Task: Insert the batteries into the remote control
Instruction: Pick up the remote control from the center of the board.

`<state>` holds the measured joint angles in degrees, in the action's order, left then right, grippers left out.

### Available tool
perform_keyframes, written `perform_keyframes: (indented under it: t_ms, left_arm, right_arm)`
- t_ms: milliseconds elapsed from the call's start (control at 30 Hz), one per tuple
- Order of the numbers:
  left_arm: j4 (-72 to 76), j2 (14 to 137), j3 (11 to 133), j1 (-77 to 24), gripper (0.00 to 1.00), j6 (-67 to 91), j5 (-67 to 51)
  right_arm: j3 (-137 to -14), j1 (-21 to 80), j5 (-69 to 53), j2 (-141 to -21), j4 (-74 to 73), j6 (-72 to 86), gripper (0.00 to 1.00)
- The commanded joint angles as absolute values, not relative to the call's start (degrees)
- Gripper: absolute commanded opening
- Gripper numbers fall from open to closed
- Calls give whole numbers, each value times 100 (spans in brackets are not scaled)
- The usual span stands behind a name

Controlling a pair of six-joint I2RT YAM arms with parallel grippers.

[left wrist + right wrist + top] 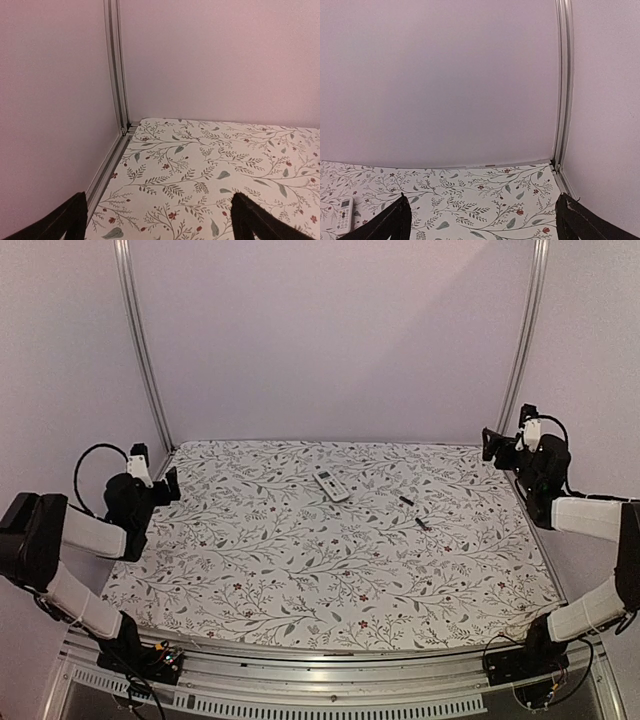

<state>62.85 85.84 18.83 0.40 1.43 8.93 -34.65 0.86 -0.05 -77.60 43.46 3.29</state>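
Lying toward the back of the counter (pixel 300 580) are one remote control (pixel 332 486), buttons up, and two batteries (pixel 406 500) to its right, apart. Left pincer (pixel 159 220) and right pincer (pixel 482 220) gape wide, empty, at opposite edges.

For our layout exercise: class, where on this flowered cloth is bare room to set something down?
Bare: the whole near half of the cloth, and the left stretch between the left hand and the remote. Crowded: far right of centre, where the remote and batteries lie close.
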Motion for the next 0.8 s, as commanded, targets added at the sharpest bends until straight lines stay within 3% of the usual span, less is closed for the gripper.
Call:
perform_keyframes:
  t_ms: [0,200,433,600,767]
  left_arm:
    - [4248,7753,3114,-189,100,-90,878]
    - [3326,6723,3517,-323,100,301,-716]
    - [2739,6512,3601,-938,99,185,-949]
    - [2603,6677,3756,-1130,99,217,-1415]
    - [2717,6624,3716,-1215,99,297,-1739]
  right_arm:
    - [-4374,553,-773,-7899,2721,1075,99]
    - [-6617,1890,-391,-9455,1028,1109,99]
    - [-9234,3360,352,-11803,-546,748,99]
    - [-10698,3666,586,-13167,-1496,935,99]
    - [-11327,3784,464,-14025,-1755,1073,99]
